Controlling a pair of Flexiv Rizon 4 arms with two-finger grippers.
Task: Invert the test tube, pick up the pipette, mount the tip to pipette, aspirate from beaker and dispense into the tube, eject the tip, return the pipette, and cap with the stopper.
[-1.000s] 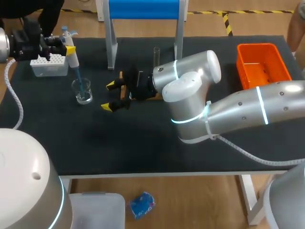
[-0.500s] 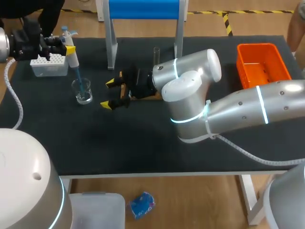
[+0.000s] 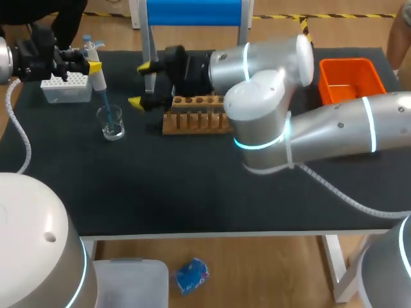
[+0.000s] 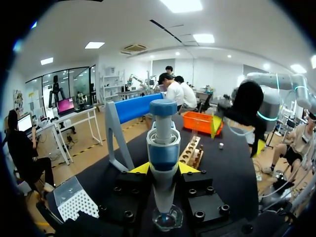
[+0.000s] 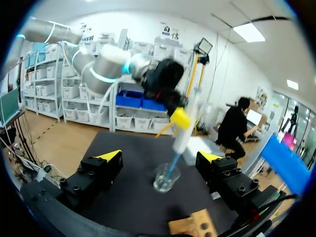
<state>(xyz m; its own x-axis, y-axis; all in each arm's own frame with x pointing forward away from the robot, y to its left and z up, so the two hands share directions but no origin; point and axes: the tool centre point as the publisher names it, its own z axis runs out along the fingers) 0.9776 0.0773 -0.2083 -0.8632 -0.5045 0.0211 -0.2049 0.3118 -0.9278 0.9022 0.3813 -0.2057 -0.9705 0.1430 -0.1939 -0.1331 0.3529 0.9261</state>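
My left gripper [image 3: 92,66] is shut on the white and blue pipette [image 3: 97,78] at the table's far left. The pipette's blue tip dips into the glass beaker [image 3: 112,122]. In the left wrist view the pipette [image 4: 163,148] stands upright between the yellow fingers, with the beaker [image 4: 167,217] under it. My right gripper [image 3: 141,84] hangs open and empty above the left end of the wooden tube rack [image 3: 196,114]. Its wrist view looks across at the beaker [image 5: 165,178] and the pipette [image 5: 182,133] ahead of its spread fingers. The test tube is hidden behind the right arm.
A white tip box [image 3: 66,88] sits by the left gripper at the back left. The blue-topped stand [image 3: 196,13] rises behind the rack. An orange bin [image 3: 350,80] is at the back right. The right arm crosses over the table's middle.
My right arm has lifted and swung toward the back of the table, uncovering the wooden rack. Its gripper stays open. The left arm and pipette have not moved.
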